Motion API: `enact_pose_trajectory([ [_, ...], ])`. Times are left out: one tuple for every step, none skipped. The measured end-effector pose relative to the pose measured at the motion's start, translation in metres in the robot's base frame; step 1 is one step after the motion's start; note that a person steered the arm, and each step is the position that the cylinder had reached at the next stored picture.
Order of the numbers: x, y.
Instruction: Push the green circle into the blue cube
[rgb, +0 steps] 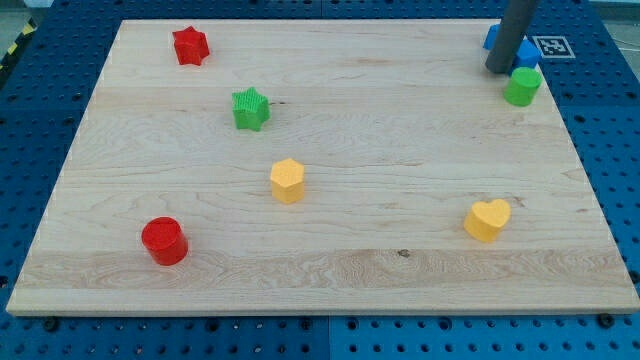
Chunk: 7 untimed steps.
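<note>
Sitting upright, green circle (522, 86), beside blue cube (524, 52)

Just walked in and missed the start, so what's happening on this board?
A single robot arm is sliding blocks around a wooden board with a dark rod. My tip sits at the view's top right, right beside the green circle and in front of the blue cube, which it partly hides. The green circle appears to be already up against the cube. The other blocks lie apart, untouched.

We see two red blocks (189, 45) (164, 240), two green blocks (250, 108) (521, 86), two yellow blocks (287, 180) (487, 219), and two blue blocks (526, 52).
</note>
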<state>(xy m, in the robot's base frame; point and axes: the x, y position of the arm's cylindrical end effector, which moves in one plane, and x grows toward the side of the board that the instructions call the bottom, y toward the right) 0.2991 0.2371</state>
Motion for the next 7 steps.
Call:
enact_pose_trajectory([
  [0.008, -0.015],
  [0.017, -0.049],
  [0.063, -0.048],
  [0.097, -0.029],
  [0.078, 0.0],
  [0.076, 0.002],
  [0.073, 0.017],
])
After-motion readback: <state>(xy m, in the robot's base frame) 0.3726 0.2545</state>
